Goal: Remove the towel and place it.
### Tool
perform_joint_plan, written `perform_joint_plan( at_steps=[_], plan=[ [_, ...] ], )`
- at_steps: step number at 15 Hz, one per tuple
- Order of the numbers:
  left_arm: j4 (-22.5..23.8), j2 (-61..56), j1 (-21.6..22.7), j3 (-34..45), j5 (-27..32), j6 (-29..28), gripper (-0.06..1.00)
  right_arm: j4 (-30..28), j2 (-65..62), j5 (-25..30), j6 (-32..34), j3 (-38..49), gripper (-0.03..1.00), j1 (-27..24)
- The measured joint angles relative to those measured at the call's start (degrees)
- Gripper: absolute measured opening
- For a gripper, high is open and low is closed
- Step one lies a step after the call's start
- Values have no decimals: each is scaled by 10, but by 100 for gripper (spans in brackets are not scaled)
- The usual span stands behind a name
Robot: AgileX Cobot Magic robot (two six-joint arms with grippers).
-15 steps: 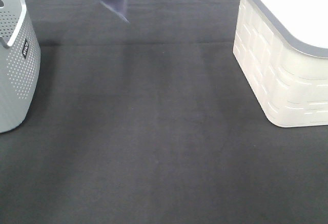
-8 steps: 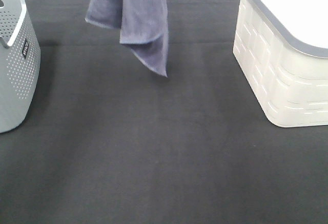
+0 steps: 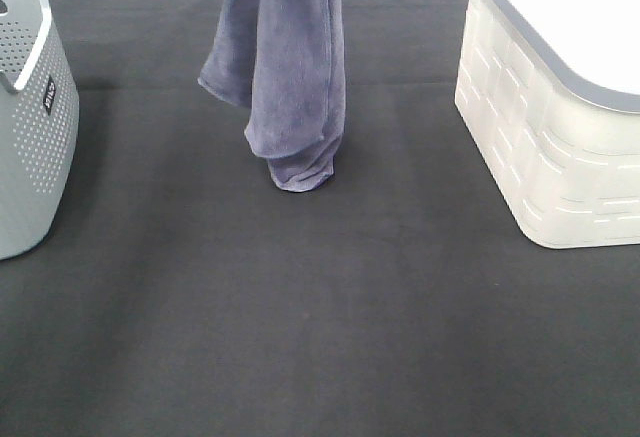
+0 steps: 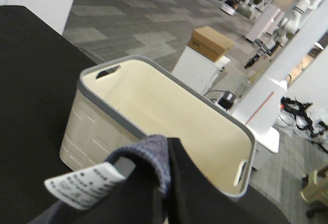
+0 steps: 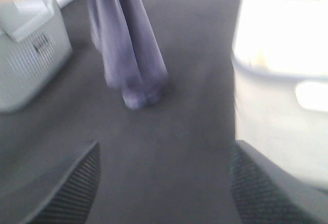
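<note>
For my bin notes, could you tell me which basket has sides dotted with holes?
The grey basket at the left edge; the cream basket on the right has solid brick-patterned walls.

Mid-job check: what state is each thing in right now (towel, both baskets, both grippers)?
towel: hanging lengthwise, lower end bunched on the black table.
left gripper: shut on the towel, near its white tag.
right gripper: open, holding nothing.
cream basket: upright, open-topped, empty inside.
grey basket: upright; inside not visible.
</note>
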Motion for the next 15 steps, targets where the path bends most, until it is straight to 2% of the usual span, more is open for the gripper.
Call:
perform_joint_plan(
  at_steps=[2,3,4,9,11,13,15],
  plan=[
    [0,0,0,1,-42,31,0,88,57,-73,-87,0,70,0],
    [1,0,0,1,-57,45,0,115,78,-83,-118,0,70,0],
    [2,0,0,1,-76,66,0,221,183,-91,-264,0,70,0],
    [3,6,0,5,-107,83,0,567,489,-71,-709,0,69,0],
    [3,15,1,5,-132,83,0,683,598,-59,-861,0,69,0],
    [3,21,1,5,-138,88,0,775,693,-49,-989,0,69,0],
    [3,21,1,5,-139,96,0,806,779,-45,-1073,-2,69,0]
  ],
)
